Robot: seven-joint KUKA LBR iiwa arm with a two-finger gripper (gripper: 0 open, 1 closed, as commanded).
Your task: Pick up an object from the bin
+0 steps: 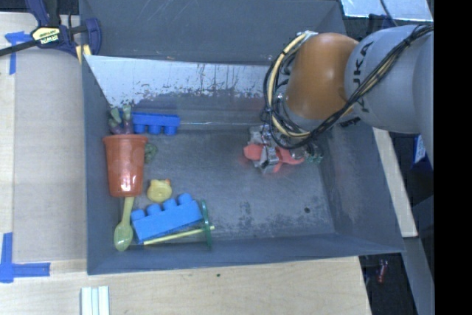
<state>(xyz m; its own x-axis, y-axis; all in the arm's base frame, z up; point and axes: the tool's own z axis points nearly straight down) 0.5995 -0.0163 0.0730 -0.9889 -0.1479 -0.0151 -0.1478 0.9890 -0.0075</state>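
Hand point(270, 156) over red piece point(253, 153); heap point(164, 217) apart

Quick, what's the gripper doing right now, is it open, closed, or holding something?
Gripper: open or closed cannot be told; it is down at a small red thing on the floor of the bin, right of centre.
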